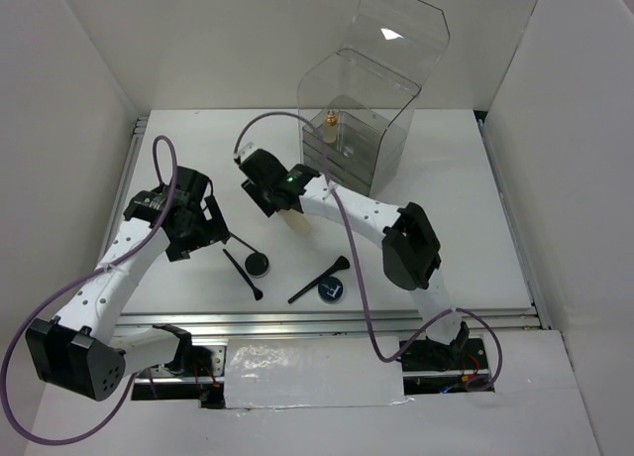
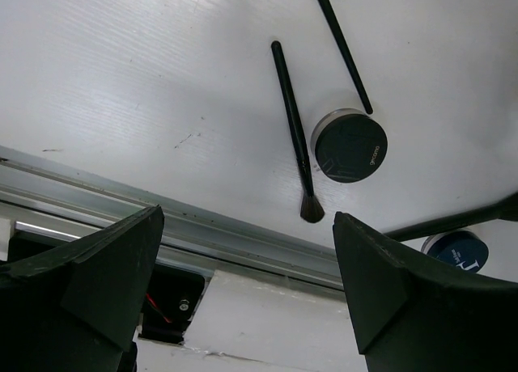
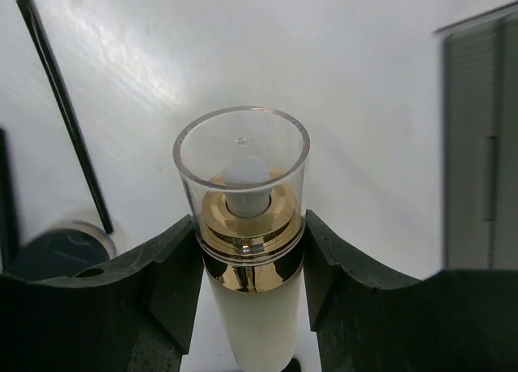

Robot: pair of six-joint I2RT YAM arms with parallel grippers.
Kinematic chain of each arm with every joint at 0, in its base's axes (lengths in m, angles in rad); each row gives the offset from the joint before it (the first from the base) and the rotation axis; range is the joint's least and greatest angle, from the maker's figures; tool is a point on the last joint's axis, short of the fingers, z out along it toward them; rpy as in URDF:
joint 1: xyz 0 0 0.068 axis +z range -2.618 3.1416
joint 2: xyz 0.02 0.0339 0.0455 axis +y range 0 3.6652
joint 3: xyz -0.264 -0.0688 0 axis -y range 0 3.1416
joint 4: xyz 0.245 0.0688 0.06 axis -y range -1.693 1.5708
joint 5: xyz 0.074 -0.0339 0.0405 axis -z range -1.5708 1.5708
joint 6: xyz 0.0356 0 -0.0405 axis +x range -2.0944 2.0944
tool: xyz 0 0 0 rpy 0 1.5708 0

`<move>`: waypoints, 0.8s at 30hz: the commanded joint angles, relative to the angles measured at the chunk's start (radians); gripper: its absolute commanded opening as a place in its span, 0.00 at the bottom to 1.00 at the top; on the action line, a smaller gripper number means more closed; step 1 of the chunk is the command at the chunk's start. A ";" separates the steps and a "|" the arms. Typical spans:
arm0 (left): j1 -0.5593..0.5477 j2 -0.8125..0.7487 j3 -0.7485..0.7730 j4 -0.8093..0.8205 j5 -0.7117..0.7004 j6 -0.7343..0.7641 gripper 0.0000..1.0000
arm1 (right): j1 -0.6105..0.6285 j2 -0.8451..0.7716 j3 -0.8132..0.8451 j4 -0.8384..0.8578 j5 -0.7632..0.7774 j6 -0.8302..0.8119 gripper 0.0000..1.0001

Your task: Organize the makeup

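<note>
My right gripper is shut on the cream tube. Its fingers press the gold collar below the clear cap. From above, the tube shows below the right gripper, left of the clear acrylic box. A small gold-topped bottle stands inside that box. My left gripper is open and holds nothing; it hangs above the table's left part. To its right lie a black brush, a second brush, a dark jar, a blue-lidded jar and a third brush.
The box's drawer fronts stand right of the held tube. An aluminium rail runs along the table's near edge. White walls enclose the table on three sides. Purple cables loop above both arms.
</note>
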State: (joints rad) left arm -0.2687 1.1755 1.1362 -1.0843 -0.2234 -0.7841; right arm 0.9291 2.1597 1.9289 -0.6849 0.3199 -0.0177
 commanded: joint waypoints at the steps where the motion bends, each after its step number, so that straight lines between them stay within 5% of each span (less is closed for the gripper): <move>1: 0.005 -0.031 -0.010 0.023 0.021 0.020 0.99 | -0.016 -0.172 0.090 0.102 0.082 0.047 0.00; 9: 0.005 -0.040 0.011 0.032 0.033 0.025 0.99 | -0.088 -0.323 0.041 0.200 0.142 0.133 0.00; 14: 0.005 -0.056 0.014 0.038 0.044 0.032 0.99 | -0.162 -0.472 -0.114 0.467 0.212 0.101 0.00; 24: 0.006 -0.085 -0.010 0.064 0.085 0.057 1.00 | -0.303 -0.396 -0.148 0.944 0.349 -0.096 0.00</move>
State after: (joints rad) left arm -0.2687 1.1164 1.1313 -1.0409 -0.1585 -0.7563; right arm 0.6357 1.7454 1.7378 -0.0292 0.6010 -0.0296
